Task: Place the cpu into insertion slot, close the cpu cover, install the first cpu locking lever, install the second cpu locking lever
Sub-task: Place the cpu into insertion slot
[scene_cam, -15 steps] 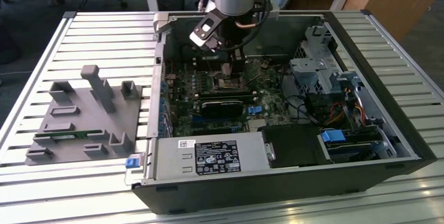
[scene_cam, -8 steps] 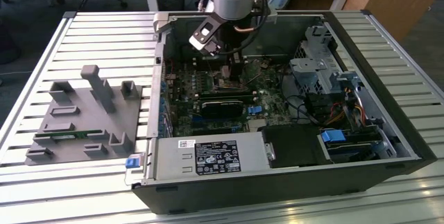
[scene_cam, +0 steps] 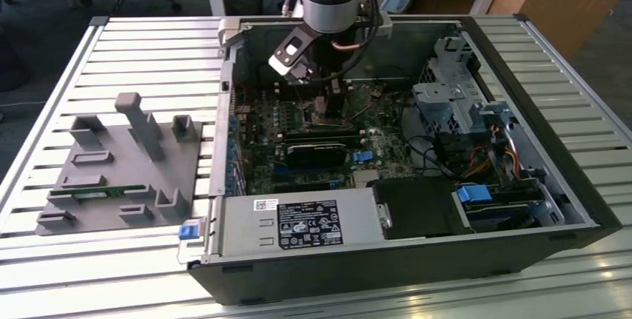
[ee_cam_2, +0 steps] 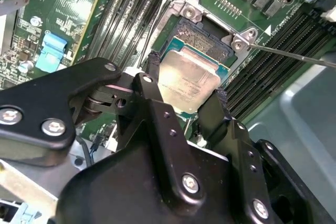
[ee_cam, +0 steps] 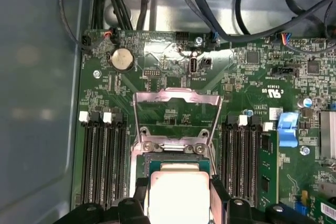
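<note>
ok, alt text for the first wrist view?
The gripper holds the cpu between its jaws at the insertion slot on a green motherboard. The cpu cover stands open beyond the slot, and black memory slots flank it on both sides.

Clamped on the cpu (ee_cam: 178, 196), the gripper (ee_cam_2: 185, 82) sits in a tight well — memory slots (ee_cam: 102, 161) flank the insertion slot (ee_cam_2: 207, 43) on both sides, the cpu cover (ee_cam: 176, 97) stands flipped open beyond it, and cables (ee_cam: 210, 17) crowd past that.
</note>
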You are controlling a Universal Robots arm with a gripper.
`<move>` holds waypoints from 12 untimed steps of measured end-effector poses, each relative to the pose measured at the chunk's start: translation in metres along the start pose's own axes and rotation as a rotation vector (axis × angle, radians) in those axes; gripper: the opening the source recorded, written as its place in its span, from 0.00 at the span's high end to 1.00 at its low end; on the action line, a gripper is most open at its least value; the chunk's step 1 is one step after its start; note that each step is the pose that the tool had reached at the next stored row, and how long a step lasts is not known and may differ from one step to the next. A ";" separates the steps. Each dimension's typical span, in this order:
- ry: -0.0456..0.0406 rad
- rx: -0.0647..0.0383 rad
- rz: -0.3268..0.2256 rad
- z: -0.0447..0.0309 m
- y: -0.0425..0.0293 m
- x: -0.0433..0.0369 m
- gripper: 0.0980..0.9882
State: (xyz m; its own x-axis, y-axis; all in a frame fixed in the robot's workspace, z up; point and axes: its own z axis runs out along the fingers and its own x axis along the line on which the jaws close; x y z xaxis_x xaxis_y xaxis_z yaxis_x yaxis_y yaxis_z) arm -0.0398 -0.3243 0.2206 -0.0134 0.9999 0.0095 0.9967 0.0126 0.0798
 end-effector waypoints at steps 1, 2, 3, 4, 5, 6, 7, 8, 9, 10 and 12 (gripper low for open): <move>0.0001 0.000 0.000 0.0010 -0.0004 0.0000 0.50; 0.0000 0.000 0.000 0.0021 -0.0005 0.0000 0.50; -0.0009 0.000 0.000 0.0032 -0.0006 0.0000 0.50; -0.0021 0.000 0.000 0.0044 -0.0007 0.0000 0.50; -0.0025 0.000 0.000 0.0057 -0.0008 0.0000 0.50; -0.0027 0.000 0.000 0.0070 -0.0009 0.0000 0.50; -0.0028 0.000 0.000 0.0085 -0.0011 0.0000 0.50; -0.0029 0.000 0.002 0.0097 -0.0012 0.0000 0.50; -0.0030 0.000 0.003 0.0107 -0.0012 0.0000 0.50; -0.0030 0.000 0.003 0.0116 -0.0014 0.0000 0.50; -0.0030 0.000 0.003 0.0132 -0.0015 0.0002 0.50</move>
State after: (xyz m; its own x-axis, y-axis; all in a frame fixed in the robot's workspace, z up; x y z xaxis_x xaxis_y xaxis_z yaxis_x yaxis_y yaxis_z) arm -0.0403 -0.3240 0.2074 -0.0105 0.9999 0.0068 0.9968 0.0099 0.0798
